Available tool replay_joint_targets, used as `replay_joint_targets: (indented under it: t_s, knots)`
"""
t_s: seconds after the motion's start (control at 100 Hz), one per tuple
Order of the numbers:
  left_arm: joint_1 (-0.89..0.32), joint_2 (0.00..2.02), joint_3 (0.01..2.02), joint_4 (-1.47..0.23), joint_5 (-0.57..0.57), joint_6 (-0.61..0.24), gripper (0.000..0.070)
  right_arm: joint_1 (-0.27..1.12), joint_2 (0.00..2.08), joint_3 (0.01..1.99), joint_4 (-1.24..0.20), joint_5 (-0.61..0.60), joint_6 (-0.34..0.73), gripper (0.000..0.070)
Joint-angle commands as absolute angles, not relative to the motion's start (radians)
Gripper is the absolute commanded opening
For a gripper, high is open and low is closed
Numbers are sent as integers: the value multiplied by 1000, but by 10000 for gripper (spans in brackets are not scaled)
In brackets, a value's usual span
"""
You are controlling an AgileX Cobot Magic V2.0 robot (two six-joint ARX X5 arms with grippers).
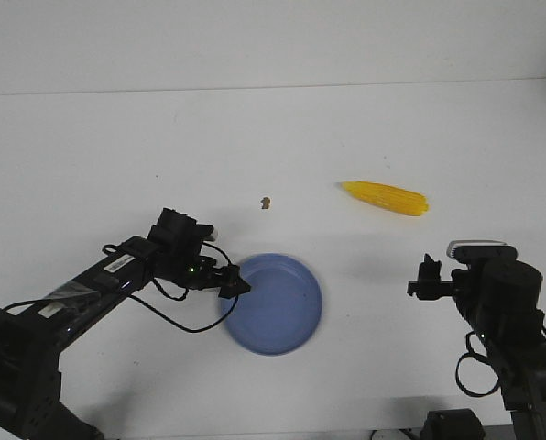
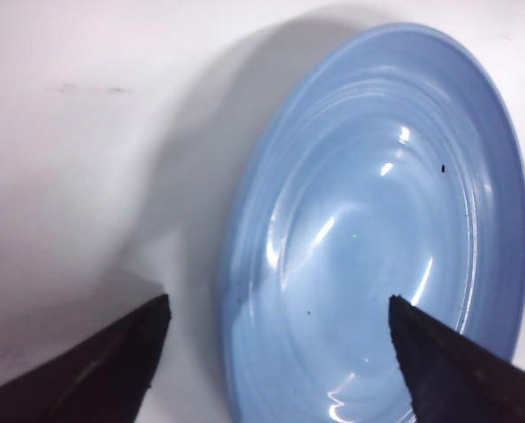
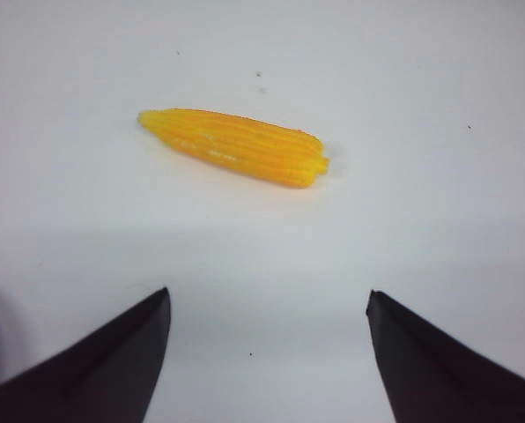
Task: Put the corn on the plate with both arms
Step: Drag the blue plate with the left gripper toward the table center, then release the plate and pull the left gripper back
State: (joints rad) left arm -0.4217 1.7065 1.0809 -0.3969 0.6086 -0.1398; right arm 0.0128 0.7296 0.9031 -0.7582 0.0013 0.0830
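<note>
Corn just lying on the white surface, well away from the plate.

It sits flat, pointed end toward the middle, off past the blue plate's far right side. The left hand hovers at the plate's left rim, jaws spread wide with nothing in them. The right hand hangs near the corn's near side, also wide open and empty. There's a tiny brown speck further back.

You see bright, even overhead lighting, specular glare streaks on the plate, soft shadows, and blurred wrist-view fingertips.
</note>
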Motion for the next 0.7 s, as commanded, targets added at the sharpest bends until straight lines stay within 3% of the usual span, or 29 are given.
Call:
replay_joint_targets:
  t_s: [0.0,0.38,0.69]
  knots:
    - [-414,1740,1072,-420,558,-122,551,13,735,918,-752,1,90,473]
    - [-300,1573,1073,-425,538,-79,551,13,735,918,-752,0,90,473]
    - [-212,1324,1073,-516,207,66,551,13,735,918,-752,0,90,473]
